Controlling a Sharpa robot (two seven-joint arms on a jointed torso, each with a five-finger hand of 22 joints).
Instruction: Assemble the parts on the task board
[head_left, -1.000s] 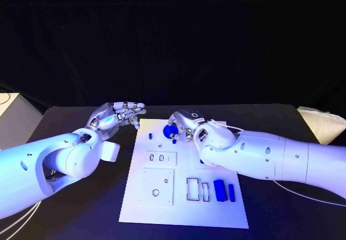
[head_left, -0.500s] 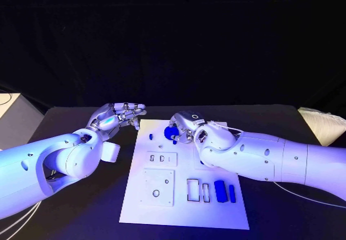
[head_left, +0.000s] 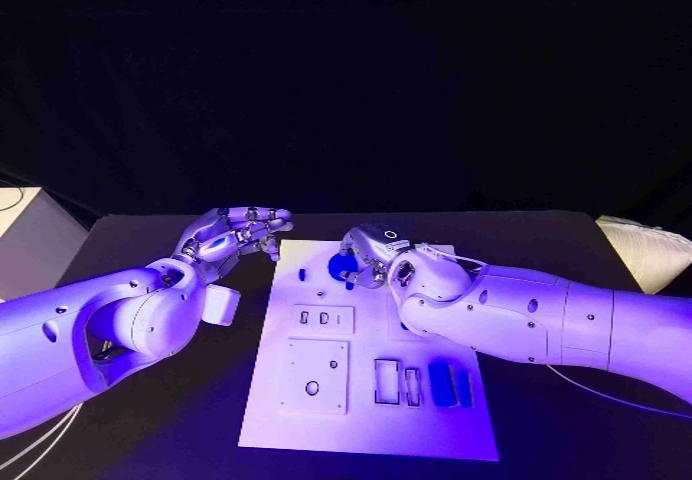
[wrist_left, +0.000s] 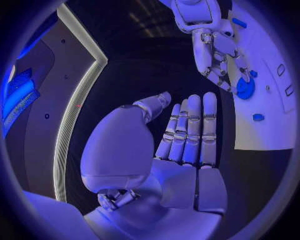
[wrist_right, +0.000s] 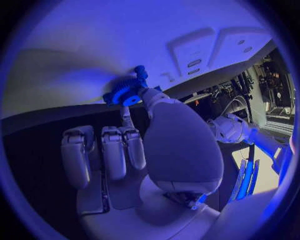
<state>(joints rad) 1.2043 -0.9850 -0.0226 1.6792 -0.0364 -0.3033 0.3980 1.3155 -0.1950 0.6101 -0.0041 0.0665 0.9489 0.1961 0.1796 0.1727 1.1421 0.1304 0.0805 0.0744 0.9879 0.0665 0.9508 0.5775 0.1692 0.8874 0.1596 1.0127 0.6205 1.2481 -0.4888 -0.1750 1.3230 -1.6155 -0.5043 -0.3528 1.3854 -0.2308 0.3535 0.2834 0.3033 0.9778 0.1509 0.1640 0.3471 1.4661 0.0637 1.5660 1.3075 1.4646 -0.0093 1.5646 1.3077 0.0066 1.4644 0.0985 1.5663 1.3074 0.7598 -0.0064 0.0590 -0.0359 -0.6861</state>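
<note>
Stillness is what I read: against the frame a second ago, my right hand (head_left: 369, 258) has barely shifted, pinching the round blue part (head_left: 340, 264) just over the task board's (head_left: 361, 420) far end, so seating looks unfinished. A small blue peg (head_left: 302, 272) stands just beside the part. My left hand (head_left: 235, 233) hovers as before off the board's far corner, over the worktop (head_left: 173, 420), fingers loosely apart, holding nothing. Two blue bars (head_left: 451, 385) lie well back from both hands, unmoved.
</note>
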